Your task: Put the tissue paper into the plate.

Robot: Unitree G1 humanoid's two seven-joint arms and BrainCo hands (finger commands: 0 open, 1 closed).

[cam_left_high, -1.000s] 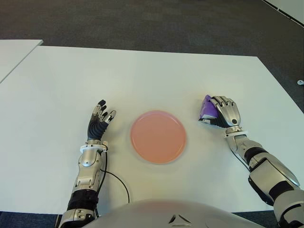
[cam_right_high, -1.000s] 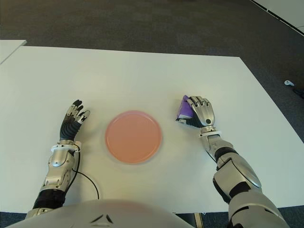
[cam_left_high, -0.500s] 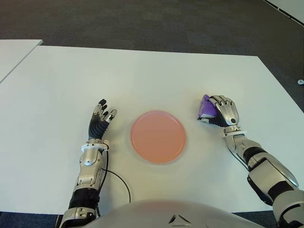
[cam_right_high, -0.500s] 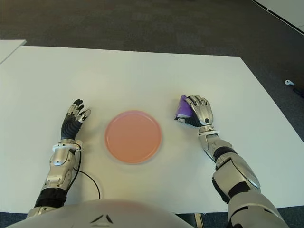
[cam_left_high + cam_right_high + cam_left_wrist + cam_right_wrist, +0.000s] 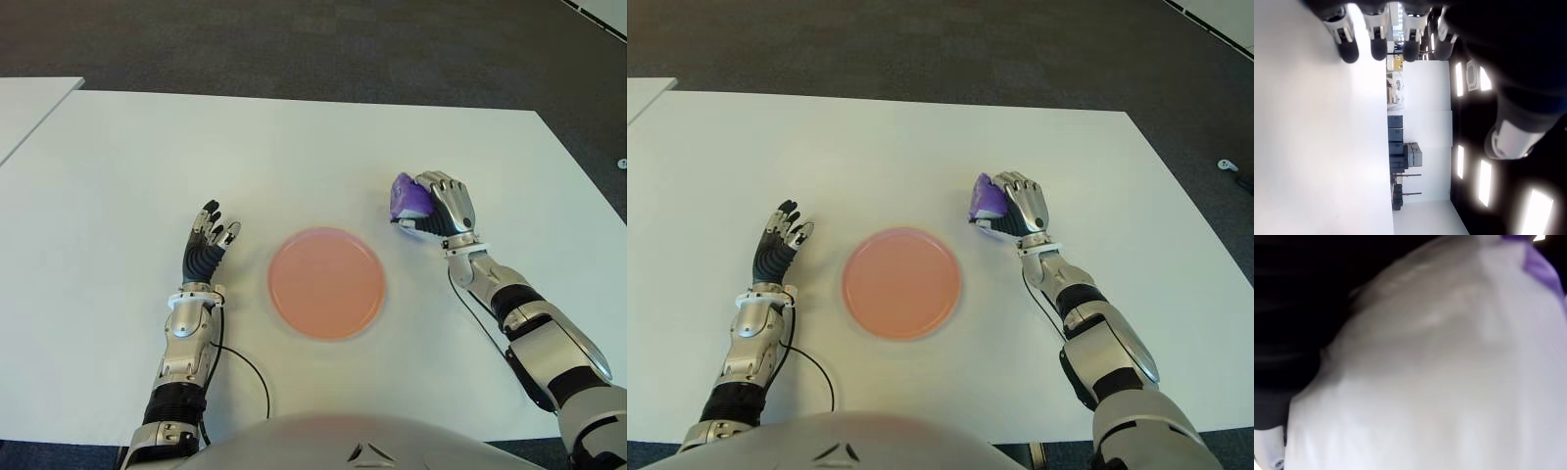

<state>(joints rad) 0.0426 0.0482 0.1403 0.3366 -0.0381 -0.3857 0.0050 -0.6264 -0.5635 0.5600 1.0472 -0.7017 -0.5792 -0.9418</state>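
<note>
While the right robot hand (image 5: 438, 206) grips the purple tissue paper (image 5: 407, 194), its fingers are curled over the packet and the purple end sticks out at the thumb side. Hand and packet sit over the white desk (image 5: 294, 147); whether the packet is off the surface I cannot tell from the eye views. The right wrist view is filled by a pale surface with a purple edge, consistent with the packet held close in the palm.

Pink plate (image 5: 326, 282): bare, near desk centre. From the plate, the tissue paper lies at about 2 o'clock, close to the rim but clear of it. From the hand, the plate therefore lies at about 8 o'clock, back toward the robot body. The packet's long axis cannot be read, too much of it is covered.

Left robot hand (image 5: 206, 245): at 9 o'clock of the plate, fingers extended and loose, nothing in it.

Judgement: grasp made, transfer pending. The right hand is nearer and already loaded; next move is a short carry toward 8 o'clock, then release over the plate.
</note>
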